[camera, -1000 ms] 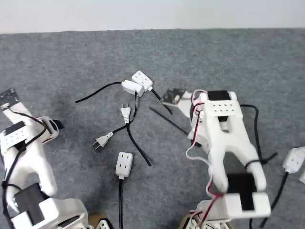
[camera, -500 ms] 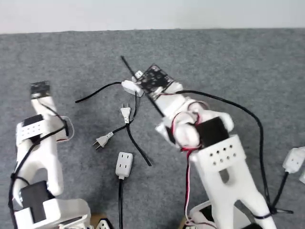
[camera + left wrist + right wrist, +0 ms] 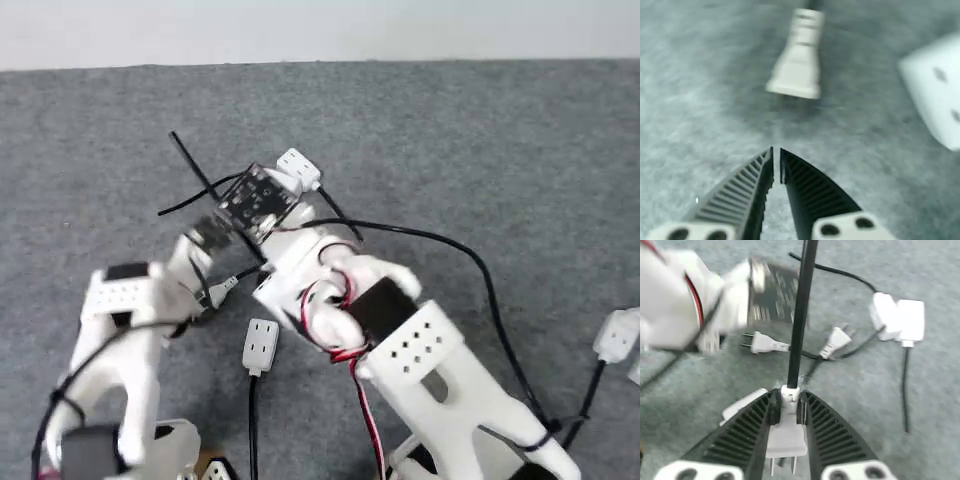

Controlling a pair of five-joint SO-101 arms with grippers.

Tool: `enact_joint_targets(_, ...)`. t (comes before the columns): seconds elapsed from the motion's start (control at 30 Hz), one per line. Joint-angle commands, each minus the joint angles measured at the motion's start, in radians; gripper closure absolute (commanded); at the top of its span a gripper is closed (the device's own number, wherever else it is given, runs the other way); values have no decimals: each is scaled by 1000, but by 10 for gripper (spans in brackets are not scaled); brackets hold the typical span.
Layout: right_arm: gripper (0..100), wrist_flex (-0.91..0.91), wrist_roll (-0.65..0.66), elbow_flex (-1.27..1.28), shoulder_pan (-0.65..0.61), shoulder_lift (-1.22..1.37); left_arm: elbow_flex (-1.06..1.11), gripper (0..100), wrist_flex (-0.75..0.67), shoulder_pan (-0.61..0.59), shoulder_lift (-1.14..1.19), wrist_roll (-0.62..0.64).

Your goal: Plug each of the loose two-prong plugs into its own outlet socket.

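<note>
My right gripper (image 3: pixel 786 395) is shut on a white two-prong plug (image 3: pixel 785 437), whose black cord (image 3: pixel 801 315) runs stiffly away from the fingers. Beneath it on the carpet lie two loose plugs (image 3: pixel 762 343) (image 3: pixel 836 341) on black cords. Two white sockets lie side by side farther off. My left gripper (image 3: pixel 776 150) hovers shut and empty just short of a loose plug (image 3: pixel 797 60), with a white outlet socket (image 3: pixel 940 95) beside it. From above, the single socket (image 3: pixel 260 345) lies near the front and the two sockets (image 3: pixel 298 167) behind the right arm's wrist (image 3: pixel 252 200).
Grey carpet (image 3: pixel 480 140) covers the table. Another white socket (image 3: pixel 615 335) on a black cord lies at the right edge. The two arms crowd together over the plugs at centre left. The right arm's own black cable (image 3: pixel 470 260) arcs across the carpet.
The right arm has swung left and forward with its held plug, now above the loose plugs. The left arm has moved right and down toward a loose plug.
</note>
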Motion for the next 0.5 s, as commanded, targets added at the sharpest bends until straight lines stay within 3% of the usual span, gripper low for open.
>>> enact_joint_targets(0.0,990,-85,-41,38,-36,-27,111,988,-57,37,-210,-60)
enact_joint_targets(0.2,990,-170,-112,112,-73,-18,255,987,-92,66,-423,-60)
enact_joint_targets(0.47,990,-188,-132,124,-47,-18,272,987,-92,64,-454,-68)
